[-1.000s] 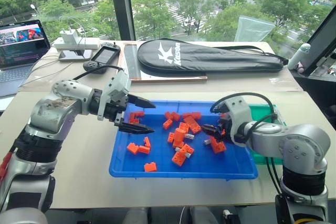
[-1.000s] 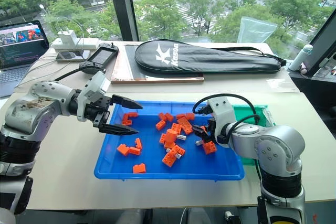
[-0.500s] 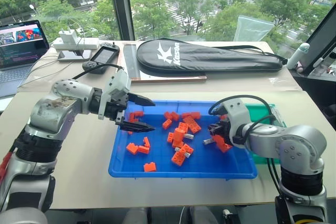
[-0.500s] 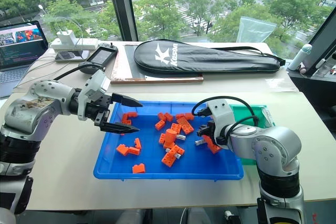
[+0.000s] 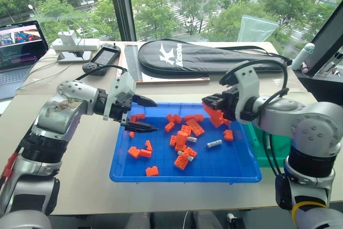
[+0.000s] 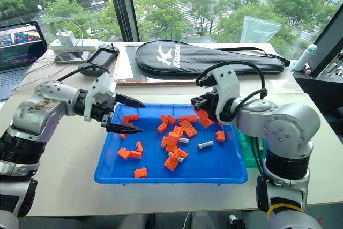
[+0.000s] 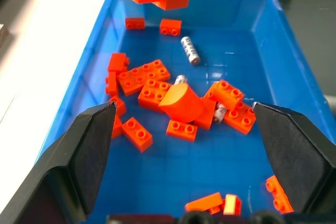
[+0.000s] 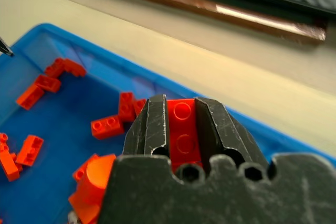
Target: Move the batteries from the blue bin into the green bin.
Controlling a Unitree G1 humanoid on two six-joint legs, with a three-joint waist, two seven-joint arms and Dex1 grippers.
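Observation:
The blue bin [image 5: 124,168] lies between my arms, strewn with orange bricks. A silver battery [image 5: 214,143] lies on its floor right of centre. A second battery [image 5: 192,139] and a third one [image 7: 219,112] lie among the brick pile. My right gripper [image 5: 210,104] hangs above the bin's far right part, shut on an orange brick [image 8: 182,128], with more orange brick [image 5: 216,116] hanging under it. My left gripper [image 5: 156,115] is open above the bin's left part, holding nothing. The green bin [image 5: 266,146] stands against the blue bin's right side, mostly hidden by my right arm.
A black racket bag [image 5: 203,57], a flat board [image 5: 161,79] and a handheld controller [image 5: 104,58] lie at the back of the table. A laptop [image 5: 19,44] stands at the far left and a white bottle [image 5: 301,56] at the far right.
My right gripper shut on an orange brick down in the bin, then rose with it toward the bin's far side. The battery beside it stayed on the floor. My left gripper hardly moved.

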